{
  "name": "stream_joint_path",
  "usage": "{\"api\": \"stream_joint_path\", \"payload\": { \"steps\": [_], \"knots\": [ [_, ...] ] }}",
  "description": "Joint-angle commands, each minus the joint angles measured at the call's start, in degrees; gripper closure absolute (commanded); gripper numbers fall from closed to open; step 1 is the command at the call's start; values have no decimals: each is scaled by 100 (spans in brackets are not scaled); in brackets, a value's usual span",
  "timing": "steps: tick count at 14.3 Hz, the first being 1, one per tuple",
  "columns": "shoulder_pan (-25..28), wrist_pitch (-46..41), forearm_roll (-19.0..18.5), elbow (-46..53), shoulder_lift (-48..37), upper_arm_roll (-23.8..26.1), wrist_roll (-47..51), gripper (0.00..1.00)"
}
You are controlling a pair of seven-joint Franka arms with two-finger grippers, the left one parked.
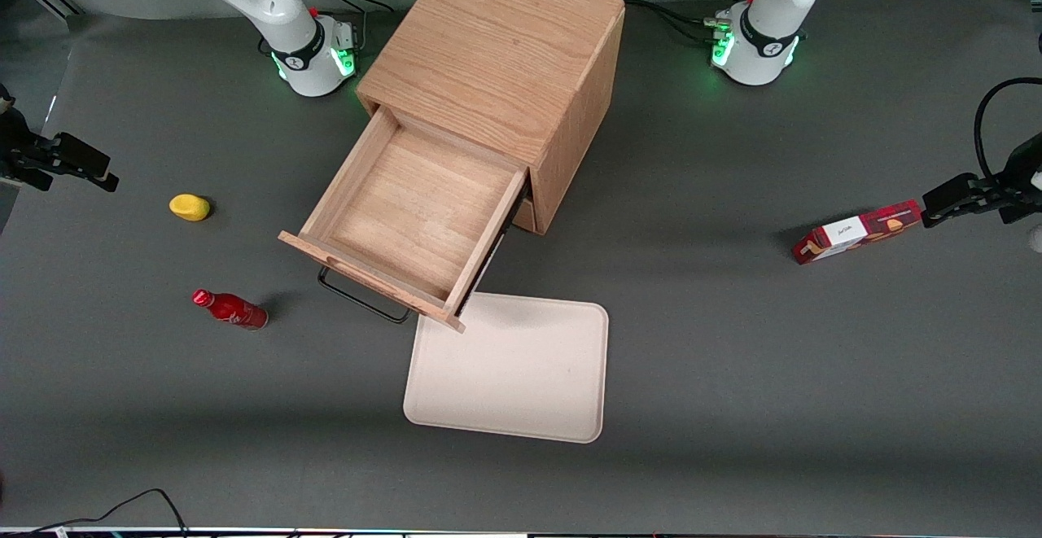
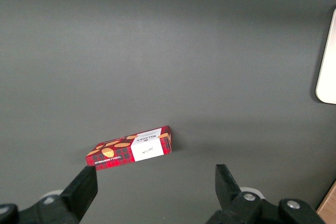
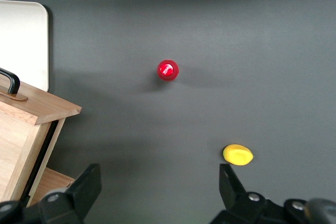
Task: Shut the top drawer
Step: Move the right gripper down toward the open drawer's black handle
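The wooden cabinet (image 1: 505, 58) stands at the middle of the table. Its top drawer (image 1: 407, 212) is pulled far out and is empty. The flat front with the black wire handle (image 1: 362, 298) faces the front camera. The drawer's front corner (image 3: 39, 111) and handle (image 3: 10, 81) also show in the right wrist view. My gripper (image 1: 102, 173) is open and empty. It hovers above the table toward the working arm's end, well apart from the drawer, with its fingers (image 3: 89, 182) spread wide over bare table.
A yellow object (image 1: 190, 207) and a standing red bottle (image 1: 230, 309) are on the table between my gripper and the drawer. A cream tray (image 1: 521, 375) lies just in front of the drawer. A red box (image 1: 859, 231) lies toward the parked arm's end.
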Motion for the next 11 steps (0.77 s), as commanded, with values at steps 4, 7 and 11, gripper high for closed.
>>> {"api": "stream_joint_path", "payload": {
  "steps": [4, 7, 11],
  "knots": [
    [51, -19, -40, 72, 38, -39, 79, 0],
    [52, -27, -92, 133, 90, -74, 35, 0],
    [95, -184, -92, 834, 686, -74, -394, 0]
  ]
}}
